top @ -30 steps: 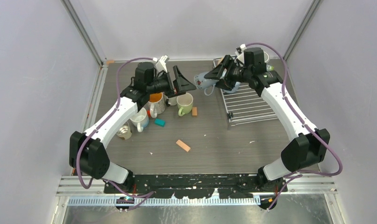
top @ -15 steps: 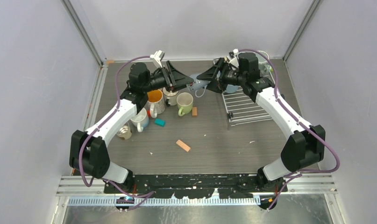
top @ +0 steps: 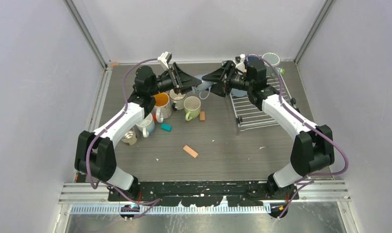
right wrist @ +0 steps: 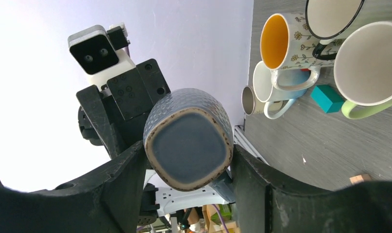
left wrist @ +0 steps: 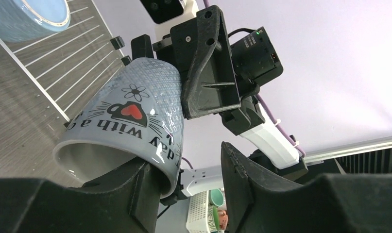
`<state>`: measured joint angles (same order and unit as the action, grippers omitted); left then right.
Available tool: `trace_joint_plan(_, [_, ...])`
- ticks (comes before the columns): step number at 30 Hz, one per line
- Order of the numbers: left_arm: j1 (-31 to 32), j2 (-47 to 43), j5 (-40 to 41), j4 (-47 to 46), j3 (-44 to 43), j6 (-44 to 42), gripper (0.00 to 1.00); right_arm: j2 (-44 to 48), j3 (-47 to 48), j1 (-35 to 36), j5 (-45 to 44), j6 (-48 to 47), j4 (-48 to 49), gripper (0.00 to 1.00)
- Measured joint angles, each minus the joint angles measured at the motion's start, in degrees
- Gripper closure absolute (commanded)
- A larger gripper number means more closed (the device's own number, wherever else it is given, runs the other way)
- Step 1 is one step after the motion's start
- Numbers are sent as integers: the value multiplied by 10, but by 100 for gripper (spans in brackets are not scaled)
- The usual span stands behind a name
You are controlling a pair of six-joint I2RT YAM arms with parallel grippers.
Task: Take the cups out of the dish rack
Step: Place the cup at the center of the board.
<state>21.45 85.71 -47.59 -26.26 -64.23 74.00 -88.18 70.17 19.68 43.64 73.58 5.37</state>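
A grey-blue textured cup point(top: 207, 83) with black lettering hangs in the air between the two arms, left of the dish rack point(top: 260, 110). My right gripper point(right wrist: 189, 150) is shut on that cup point(right wrist: 189, 138), one finger on each side near its base. My left gripper point(left wrist: 184, 160) straddles the rim of the cup point(left wrist: 130, 111). One finger is inside the mouth, and the other stands outside with a gap to the wall. A light blue cup point(left wrist: 28, 14) sits at the rack's far end point(top: 270, 59).
Several cups stand left of centre: orange-lined point(top: 161, 104), lime green point(top: 192, 107), black-rimmed white point(top: 177, 97), blue-handled white point(top: 145, 124), small metallic point(top: 129, 138). Teal point(top: 166, 127), orange point(top: 202, 115) and tan point(top: 190, 151) blocks lie near them.
The right arm carried the cup a little left, toward the left arm. The left gripper moved onto the cup's mouth and its jaws narrowed round the rim.
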Motion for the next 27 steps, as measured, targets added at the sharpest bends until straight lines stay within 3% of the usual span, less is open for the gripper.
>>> trace_joint_plan(6, [-1, 5, 0, -9, 5, 10, 74, 0, -12, 6, 0, 26, 34, 66])
trace_joint_plan(10, [-2, 7, 1, -10, 6, 10, 98, 0, -16, 8, 0, 37, 48, 66])
trace_joint_plan(12, [-2, 8, 2, -14, 6, 10, 100, 0, -18, 8, 0, 45, 50, 63])
trace_joint_plan(14, [-2, 8, 3, -14, 6, 9, 100, 1, -20, 8, -1, 49, 51, 50])
trace_joint_plan(18, [-2, 7, 5, 0, 6, -9, 100, 4, -21, 10, -10, 36, 35, 13])
trace_joint_plan(20, [-1, 6, 4, 27, 6, -26, 100, 11, -20, 13, -19, 11, 10, 3])
trace_joint_plan(27, [1, -11, 5, 164, 3, -107, 100, 64, -10, 20, -82, -97, -135, 0])
